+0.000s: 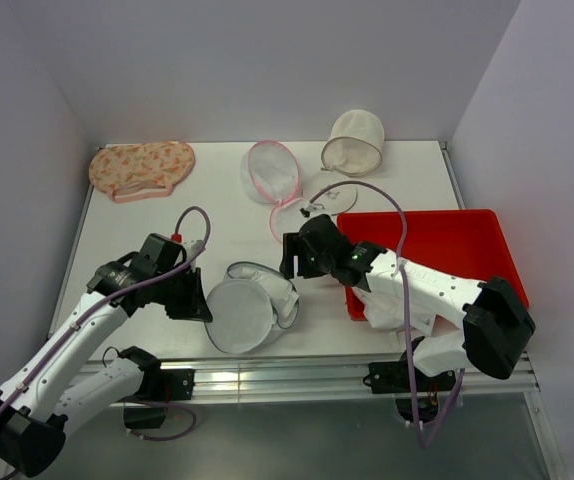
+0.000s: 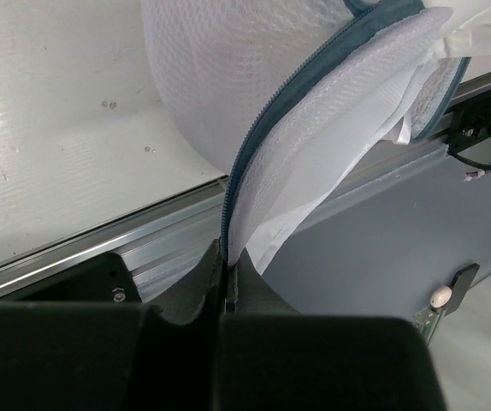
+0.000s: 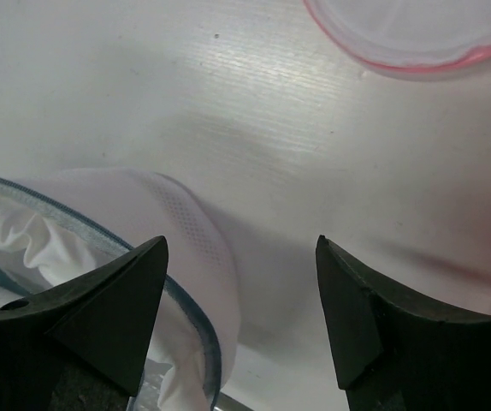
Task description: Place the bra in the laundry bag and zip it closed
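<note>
Left fingers (image 2: 190, 295) are pressed together on the dark blue-grey zipper rim of the round white mesh laundry bag (image 1: 237, 318), pinching it at the bottom centre of the left wrist view. I judge this hold anchors the bag so it cannot slide on the white counter (image 1: 217, 215) while the other arm works. Right fingers (image 3: 109, 300) stand well apart with nothing between them, hovering just over the bag's open side at the lower left of the right wrist view.

The white soft-fabric bra (image 3: 36, 240) lies crumpled between the two dome halves, inside the rim as far as can be seen. In the left wrist view some white cloth pokes past the rim at the upper right, so it may not be fully tucked in.

The zipper is not yet closed — the halves gape. The next step looks like pushing the loose cloth in, then finding the zipper pull, which I cannot make out. Cloth caught in the teeth is the risk. A pink-rimmed mesh bag (image 1: 272, 172) lies well apart, toward the top centre of the overhead view.
</note>
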{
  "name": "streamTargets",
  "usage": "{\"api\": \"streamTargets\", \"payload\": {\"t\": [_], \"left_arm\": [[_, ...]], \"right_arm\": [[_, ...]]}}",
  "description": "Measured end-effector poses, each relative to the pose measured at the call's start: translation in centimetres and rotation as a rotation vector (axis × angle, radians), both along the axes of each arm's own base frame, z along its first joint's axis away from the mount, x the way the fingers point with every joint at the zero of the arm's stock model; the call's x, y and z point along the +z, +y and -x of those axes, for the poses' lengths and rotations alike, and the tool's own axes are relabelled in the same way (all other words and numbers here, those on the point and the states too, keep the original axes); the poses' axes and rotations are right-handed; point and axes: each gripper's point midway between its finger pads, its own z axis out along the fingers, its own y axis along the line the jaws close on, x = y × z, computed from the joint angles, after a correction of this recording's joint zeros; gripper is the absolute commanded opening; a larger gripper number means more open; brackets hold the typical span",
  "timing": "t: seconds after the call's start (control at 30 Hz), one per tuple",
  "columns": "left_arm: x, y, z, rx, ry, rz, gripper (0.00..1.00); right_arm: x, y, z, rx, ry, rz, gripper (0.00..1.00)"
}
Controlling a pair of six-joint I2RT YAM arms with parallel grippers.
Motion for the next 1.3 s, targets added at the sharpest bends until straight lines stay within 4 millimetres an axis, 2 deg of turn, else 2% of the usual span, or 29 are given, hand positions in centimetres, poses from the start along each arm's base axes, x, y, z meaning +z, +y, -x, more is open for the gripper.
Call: {"api": "streamTargets", "payload": {"t": [0.27, 0.5, 0.63, 0.97, 1.1, 1.3], "left_arm": [[-0.1, 0.1, -0.1, 0.007, 0.006, -0.003, 0.00], [-0.3, 0.1, -0.2, 0.010, 0.018, -0.009, 0.00], [-0.4, 0.1, -0.2, 0.010, 0.020, -0.010, 0.00], [-0.4, 0.1, -0.2, 0.011, 0.020, -0.008, 0.00], [-0.3, 0.1, -0.2, 0.010, 0.021, -0.007, 0.00], [-0.3, 0.1, -0.2, 0.011, 0.020, -0.007, 0.00]], "right_arm": [[0.3, 1.2, 1.2, 0.063, 0.011, -0.077, 0.76], [2.7, 2.6, 2.2, 0.120, -0.022, -0.164, 0.76], [3.3, 3.3, 2.6, 0.146, -0.030, -0.190, 0.76], [1.0, 4.4, 1.9, 0.157, 0.012, -0.134, 0.76], [0.8, 5.3, 1.2, 0.163, 0.015, -0.131, 0.75], [0.3, 6.0, 1.1, 0.179, 0.031, -0.136, 0.68]]}}
